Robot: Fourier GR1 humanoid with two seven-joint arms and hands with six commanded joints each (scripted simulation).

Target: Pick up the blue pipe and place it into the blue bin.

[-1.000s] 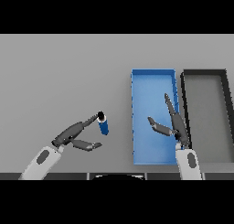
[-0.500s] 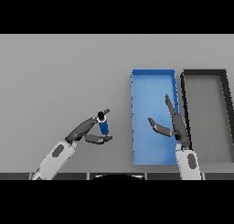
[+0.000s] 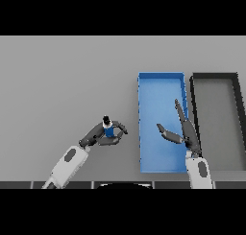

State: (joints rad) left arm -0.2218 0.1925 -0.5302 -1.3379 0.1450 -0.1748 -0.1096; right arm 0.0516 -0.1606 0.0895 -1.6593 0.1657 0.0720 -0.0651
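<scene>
One blue pipe [image 3: 109, 130] stands at seven o'clock, left hand [image 3: 104, 135] curled around it; right hand [image 3: 185, 131] splayed over the blue bin [image 3: 161, 85]. Lift straight, carry toward three o'clock.

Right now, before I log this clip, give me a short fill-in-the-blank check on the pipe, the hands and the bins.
1. The blue pipe is held by the robot's ____ hand.
2. The right hand hovers with straight fingers over the ____ bin.
3. The dark bin stands to the ____ of the blue one.
4. The pipe is ____ the blue bin.

Missing words: left; blue; right; outside
</scene>
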